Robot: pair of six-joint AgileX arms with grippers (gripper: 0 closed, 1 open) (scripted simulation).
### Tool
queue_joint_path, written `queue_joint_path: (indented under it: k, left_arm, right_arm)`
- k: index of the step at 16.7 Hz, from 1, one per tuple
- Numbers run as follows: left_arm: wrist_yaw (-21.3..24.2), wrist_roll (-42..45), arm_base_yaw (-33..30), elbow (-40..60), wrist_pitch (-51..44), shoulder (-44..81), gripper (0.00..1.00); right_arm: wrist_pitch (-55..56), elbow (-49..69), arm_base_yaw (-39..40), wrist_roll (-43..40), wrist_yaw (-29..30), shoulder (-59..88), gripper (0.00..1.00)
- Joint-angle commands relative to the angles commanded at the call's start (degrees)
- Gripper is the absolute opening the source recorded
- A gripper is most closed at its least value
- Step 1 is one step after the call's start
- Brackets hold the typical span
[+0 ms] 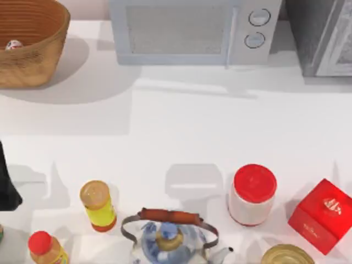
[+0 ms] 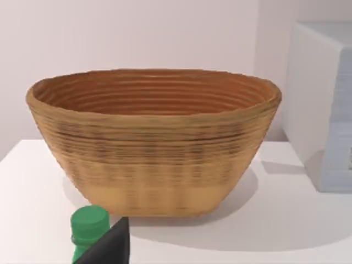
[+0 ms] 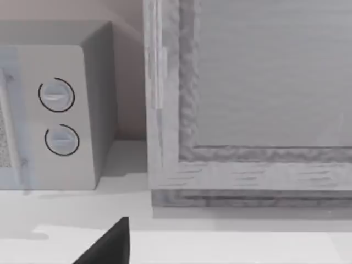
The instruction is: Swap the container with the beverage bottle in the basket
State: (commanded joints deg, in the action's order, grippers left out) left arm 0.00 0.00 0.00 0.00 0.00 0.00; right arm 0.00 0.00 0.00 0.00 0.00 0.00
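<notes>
Table (image 1: 181,132): a white surface under the overhead camera, with appliances along the far edge and groceries along the near one.
Microwave (image 1: 192,30): pale grey, at 12 o'clock on the table, its two round dials toward the right end.
Grey cabinet (image 1: 324,36): at 2 o'clock, just beside the microwave; the right wrist camera faces its framed front.
Basket (image 1: 33,41): tan woven wicker with ribbed sides, upright at 10 o'clock; a small white and red item (image 1: 13,44) lies inside.
Teapot (image 1: 170,239): blue and white with a brown handle, at 6 o'clock.
Red box (image 1: 322,215): at 4 o'clock, set at an angle.
White jar (image 1: 252,195): red lid, upright at 5 o'clock, near the box.
Yellow bottle (image 1: 98,206): tan cap, upright at 7 o'clock.
Orange bottle (image 1: 47,248): red cap, at 7 o'clock on the near edge.
Gold lid (image 1: 286,254): at 5 o'clock, cut by the near edge.
Left arm (image 1: 6,184): a dark shape at 8 o'clock; whether its fingers are spread or closed, cannot tell.
Green-capped bottle (image 2: 88,228): just beside the dark finger in the left wrist view, in front of the basket.
</notes>
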Motion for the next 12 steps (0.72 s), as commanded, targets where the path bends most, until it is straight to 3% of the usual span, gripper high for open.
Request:
queue_joint_path:
  k: [6,12]
  left_arm:
    - [-0.11,0.44,0.81,5.47,-1.71,3.80,1.00]
    - [0.79,2.05,3.31,29.46,-10.83,22.64,1.00]
  right_arm:
    - [0.00,0.00,0.00,0.00,0.00,0.00,1.00]
    - [0.00,0.00,0.00,0.00,0.00,0.00,1.00]
